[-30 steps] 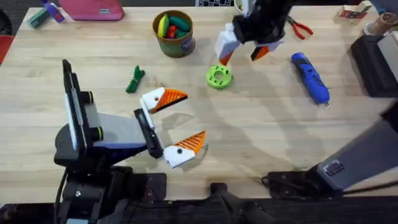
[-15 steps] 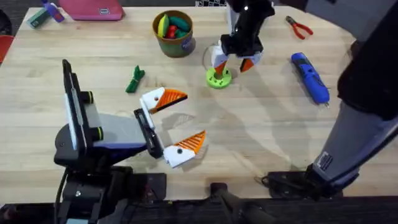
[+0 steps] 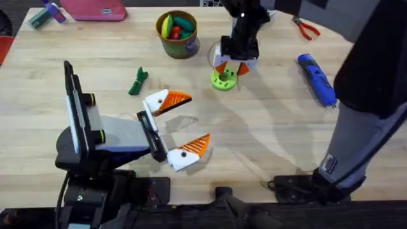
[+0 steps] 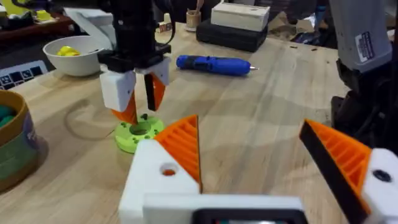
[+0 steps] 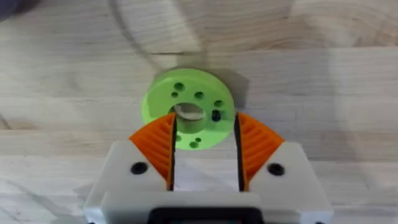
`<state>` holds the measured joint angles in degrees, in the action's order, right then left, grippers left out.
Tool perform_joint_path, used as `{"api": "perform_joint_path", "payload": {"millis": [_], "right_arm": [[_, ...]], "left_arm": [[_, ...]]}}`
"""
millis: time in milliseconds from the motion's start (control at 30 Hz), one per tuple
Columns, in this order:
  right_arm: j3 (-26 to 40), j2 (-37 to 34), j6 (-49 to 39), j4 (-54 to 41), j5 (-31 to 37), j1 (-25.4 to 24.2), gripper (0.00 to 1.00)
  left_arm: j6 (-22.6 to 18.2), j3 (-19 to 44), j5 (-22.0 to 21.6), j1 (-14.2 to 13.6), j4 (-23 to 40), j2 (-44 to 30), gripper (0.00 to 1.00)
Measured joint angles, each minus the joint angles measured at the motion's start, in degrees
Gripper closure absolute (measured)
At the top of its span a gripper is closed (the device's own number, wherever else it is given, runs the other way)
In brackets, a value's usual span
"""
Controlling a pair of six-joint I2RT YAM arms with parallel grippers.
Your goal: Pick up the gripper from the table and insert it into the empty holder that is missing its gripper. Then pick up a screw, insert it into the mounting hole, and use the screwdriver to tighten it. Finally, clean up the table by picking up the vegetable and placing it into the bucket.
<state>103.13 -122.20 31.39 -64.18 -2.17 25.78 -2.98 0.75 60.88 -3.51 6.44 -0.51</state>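
My right gripper [image 3: 231, 67] hangs open just over the flat green disc [image 3: 222, 80], its orange pads on either side of the centre hole [image 5: 189, 112]. A small black screw [image 5: 216, 115] stands in the disc [image 5: 186, 93] close to one pad. My left gripper [image 3: 198, 119] hangs open above the table, both white blocks bearing orange wedges. One block shows an unfilled mounting hole [image 4: 168, 170]; the other carries a black screw head [image 4: 380, 176]. The blue screwdriver [image 3: 317, 79] lies to the right. The dark green vegetable [image 3: 138, 81] lies left of centre, and the bucket [image 3: 177, 35] stands behind it.
Red-handled pliers [image 3: 307, 27] lie at the back right. A white bowl [image 4: 74, 53] with a yellow item sits behind the disc. A pink box [image 3: 95, 9] is at the back left, and a dark box [image 4: 233, 34] at the far right edge.
My right gripper has swung left from behind the disc and come down over it, fingers now pointing straight down. The left arm and the loose items have not moved.
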Motion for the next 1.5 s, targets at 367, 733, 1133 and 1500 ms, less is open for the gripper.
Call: {"api": "perform_joint_path", "payload": {"millis": [367, 733, 1133, 1500], "right_arm": [[0.0, -1.9, 4.3, 0.1, 0.9, 0.0, 0.628], [0.0, -1.8, 4.4, -0.9, 2.8, 0.1, 0.63], [0.0, 1.6, 4.4, 0.2, 3.9, 0.9, 0.63], [0.1, 1.6, 5.1, 0.7, 4.3, 1.7, 0.638]], "left_arm": [[0.0, 0.0, 0.0, 0.0, 0.0, 0.0, 0.013], [0.0, 0.0, 0.0, 0.0, 0.0, 0.0, 0.013], [0.0, 0.0, 0.0, 0.0, 0.0, 0.0, 0.013], [0.0, 0.0, 0.0, 0.0, 0.0, 0.0, 0.013]]}}
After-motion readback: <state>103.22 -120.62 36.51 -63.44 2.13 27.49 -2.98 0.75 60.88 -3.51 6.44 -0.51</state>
